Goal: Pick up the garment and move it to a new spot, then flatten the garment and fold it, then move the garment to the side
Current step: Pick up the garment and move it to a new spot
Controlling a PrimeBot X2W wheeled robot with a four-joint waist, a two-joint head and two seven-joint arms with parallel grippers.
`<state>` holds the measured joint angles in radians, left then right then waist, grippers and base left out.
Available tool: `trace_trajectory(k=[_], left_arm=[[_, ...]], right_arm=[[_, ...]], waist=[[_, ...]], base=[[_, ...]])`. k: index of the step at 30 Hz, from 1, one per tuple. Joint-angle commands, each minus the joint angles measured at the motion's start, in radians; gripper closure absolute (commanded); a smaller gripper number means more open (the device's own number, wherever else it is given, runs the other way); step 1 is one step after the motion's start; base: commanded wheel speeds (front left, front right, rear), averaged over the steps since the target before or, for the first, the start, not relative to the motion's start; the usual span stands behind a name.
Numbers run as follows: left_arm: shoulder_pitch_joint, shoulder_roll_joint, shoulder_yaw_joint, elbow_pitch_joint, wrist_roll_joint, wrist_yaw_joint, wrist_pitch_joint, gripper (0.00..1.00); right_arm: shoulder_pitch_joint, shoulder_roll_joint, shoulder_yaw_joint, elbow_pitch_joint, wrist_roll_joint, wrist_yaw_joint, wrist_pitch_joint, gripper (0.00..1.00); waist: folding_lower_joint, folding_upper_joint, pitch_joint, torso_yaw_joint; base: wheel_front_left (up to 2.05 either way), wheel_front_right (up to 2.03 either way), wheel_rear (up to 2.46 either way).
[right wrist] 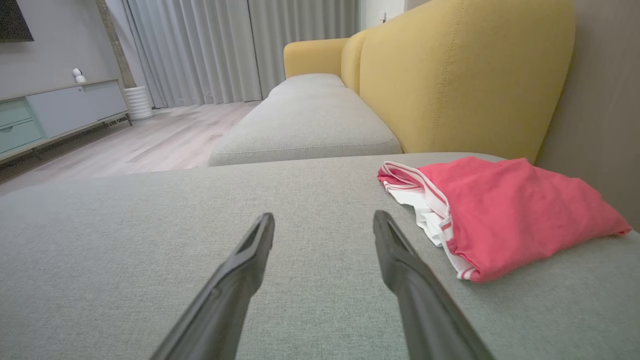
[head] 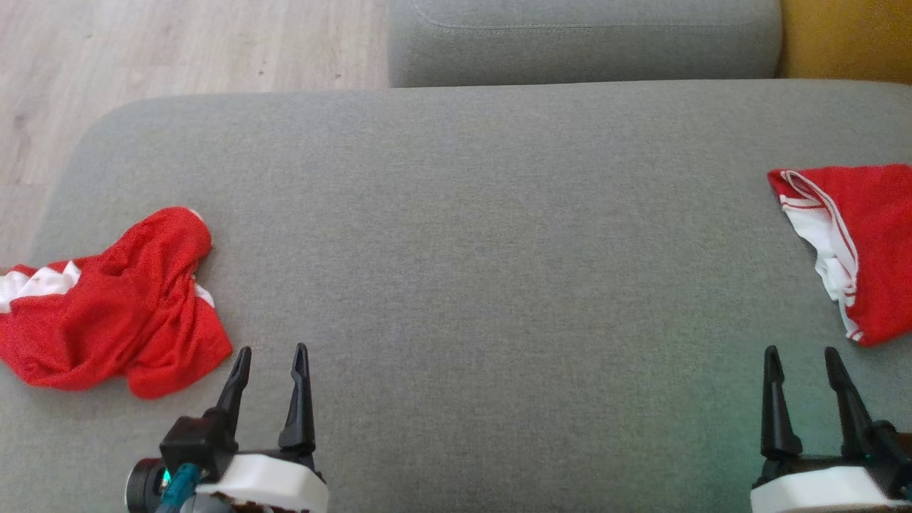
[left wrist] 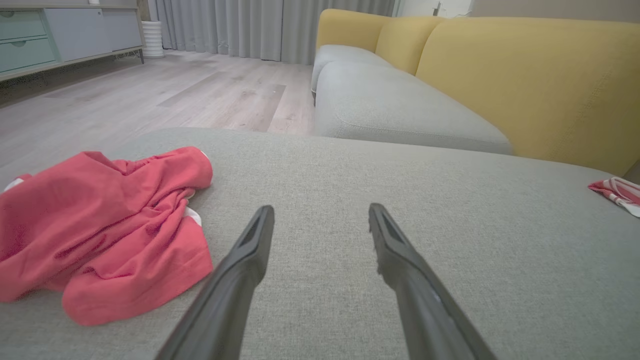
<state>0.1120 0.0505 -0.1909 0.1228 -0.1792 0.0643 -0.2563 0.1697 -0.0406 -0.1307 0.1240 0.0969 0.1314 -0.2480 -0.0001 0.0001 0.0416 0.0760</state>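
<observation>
Cushion (head: 456, 214): grey woven cloth, matt, coarse. Left garment (head: 121, 306): soft red cloth, fine mesh-like texture. Fingers (head: 299, 392): matt black plastic. Floor (head: 178, 43): pale wood grain.

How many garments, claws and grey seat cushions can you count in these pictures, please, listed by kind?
Garments: 2, the crumpled garment and the folded garment.
Claws: 2, the left claw and the right claw, both open.
Grey seat cushions: 2, the near cushion and the far cushion.
Total: 6.
</observation>
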Motion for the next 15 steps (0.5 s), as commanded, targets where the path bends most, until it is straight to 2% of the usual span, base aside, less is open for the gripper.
trace_trajectory(k=[1, 5, 15], left_arm=[[-0.042, 0.0, 0.029, -0.038, 0.001, -0.002, -0.006, 0.0], [-0.035, 0.0, 0.022, -0.047, -0.003, 0.001, -0.006, 0.0], [0.007, 0.0, 0.001, -0.071, -0.024, 0.024, -0.006, 0.0]], right_arm=[[-0.033, -0.01, 0.031, -0.037, 0.006, -0.001, -0.013, 0.0], [-0.022, -0.01, 0.043, -0.046, 0.012, -0.001, -0.014, 0.0], [-0.01, -0.01, 0.11, -0.046, 0.027, -0.001, -0.014, 0.0]], waist=[[0.0001, -0.0001, -0.003, 0.008], [0.0001, -0.0001, -0.02, 0.064], [0.0001, -0.0001, -0.057, 0.313]], base=[[0.0, 0.0, 0.0], [0.0, 0.0, 0.0], [0.0, 0.0, 0.0]])
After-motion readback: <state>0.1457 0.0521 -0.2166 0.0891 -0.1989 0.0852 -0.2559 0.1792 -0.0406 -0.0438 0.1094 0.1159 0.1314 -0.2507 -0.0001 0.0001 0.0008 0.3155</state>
